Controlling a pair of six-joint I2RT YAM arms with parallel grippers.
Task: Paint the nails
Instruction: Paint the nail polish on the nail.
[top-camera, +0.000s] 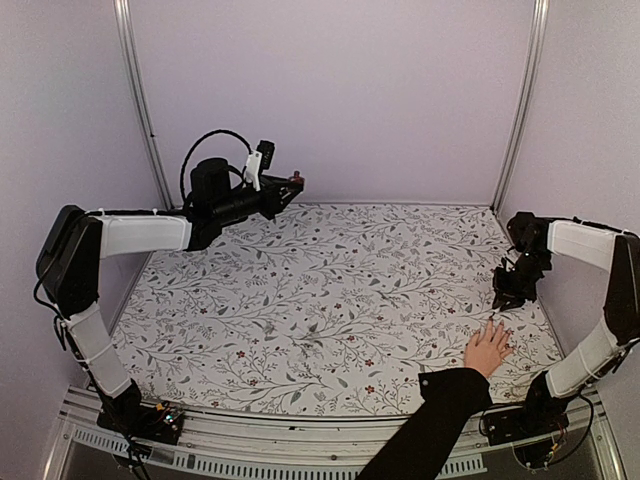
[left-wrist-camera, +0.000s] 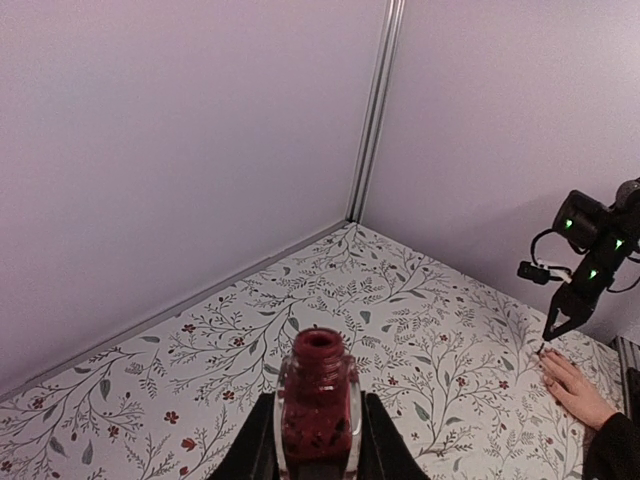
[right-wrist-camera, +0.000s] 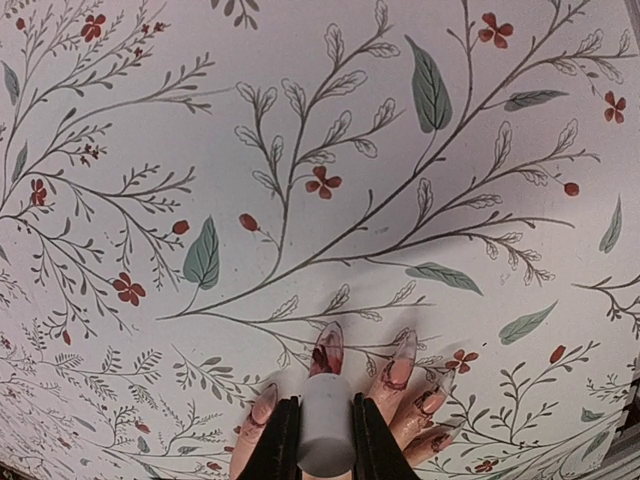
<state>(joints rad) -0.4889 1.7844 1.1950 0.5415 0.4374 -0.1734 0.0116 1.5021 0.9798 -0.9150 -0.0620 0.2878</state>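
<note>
Nails (right-wrist-camera: 328, 350) of a light-skinned human hand (top-camera: 488, 348) lie directly under the right gripper (right-wrist-camera: 326, 432), at the near right of the table. The hand rests palm down on the floral tablecloth (top-camera: 330, 290), fingers a little fanned and pointing toward the far wall, with a black sleeve (top-camera: 430, 430) running back off the near edge. In the right wrist view the nails are long; the second one from the left carries a dark-red patch, and its neighbours show thinner red smears.

The right gripper is clamped on a white cap (right-wrist-camera: 326, 450), both fingers pressed against its sides. The cap stands upright just above the second nail from the left; whether anything below it touches the nail cannot be told. The right arm (top-camera: 585, 245) comes in from the right wall, bent at the elbow, with its wrist turned down over the fingertips.

The left gripper (left-wrist-camera: 318, 445) is closed on an open nail-polish bottle (left-wrist-camera: 318, 400) of dark red, held upright by its lower body with the neck uncapped. The left arm (top-camera: 140, 235) is raised, its forearm about level, holding the bottle high over the table a little left of its middle, well apart from the hand.
</note>
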